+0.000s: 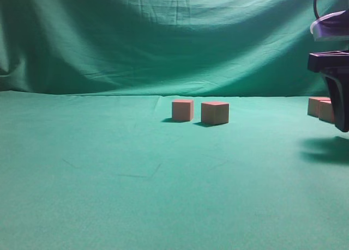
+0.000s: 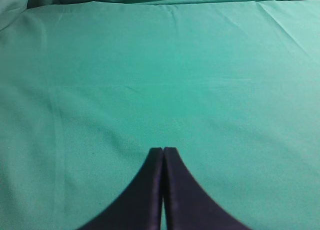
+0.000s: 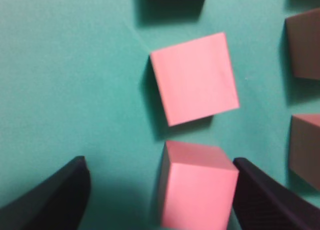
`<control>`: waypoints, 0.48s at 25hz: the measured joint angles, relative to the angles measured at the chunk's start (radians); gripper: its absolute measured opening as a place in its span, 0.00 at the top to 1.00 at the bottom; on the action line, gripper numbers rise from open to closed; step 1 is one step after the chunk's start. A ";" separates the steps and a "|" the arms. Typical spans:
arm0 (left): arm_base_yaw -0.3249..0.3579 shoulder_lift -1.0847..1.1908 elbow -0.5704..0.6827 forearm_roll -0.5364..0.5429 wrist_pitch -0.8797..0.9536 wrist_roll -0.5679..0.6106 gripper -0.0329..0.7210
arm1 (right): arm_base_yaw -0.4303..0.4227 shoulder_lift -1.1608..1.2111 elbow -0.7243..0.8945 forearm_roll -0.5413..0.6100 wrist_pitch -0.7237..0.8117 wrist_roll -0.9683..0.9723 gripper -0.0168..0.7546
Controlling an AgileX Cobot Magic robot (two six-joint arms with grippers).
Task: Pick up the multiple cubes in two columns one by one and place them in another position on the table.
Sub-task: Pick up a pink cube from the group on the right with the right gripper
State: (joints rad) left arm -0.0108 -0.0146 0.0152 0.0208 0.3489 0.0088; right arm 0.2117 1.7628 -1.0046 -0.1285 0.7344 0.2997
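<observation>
Below, one of the cubes [image 3: 197, 187] sits between the right gripper's [image 3: 160, 190] spread, released fingers [image 3: 55, 195], nearer the right one.

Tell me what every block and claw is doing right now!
Left claw: shut, holding nothing, above bare table.
Right claw: open, one finger on each side of a block, not squeezing it.
Block between the right claw's fingers: sitting on the table.
Block just beyond it: flat on the table, turned a little.
Two middle blocks: upright, apart, untouched.
</observation>
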 joint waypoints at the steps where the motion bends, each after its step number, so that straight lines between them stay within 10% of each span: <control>1: 0.000 0.000 0.000 0.000 0.000 0.000 0.96 | 0.000 0.000 0.000 -0.001 -0.002 0.000 0.29; 7: 0.000 0.000 0.000 0.000 0.000 0.000 0.96 | 0.000 0.000 0.000 -0.054 0.010 0.054 0.62; 12: 0.000 0.000 0.000 0.000 0.000 0.000 0.96 | 0.000 0.003 0.000 -0.103 0.031 0.107 0.63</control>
State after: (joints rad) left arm -0.0108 -0.0146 0.0152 0.0208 0.3489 0.0088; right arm 0.2117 1.7654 -1.0046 -0.2319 0.7658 0.4070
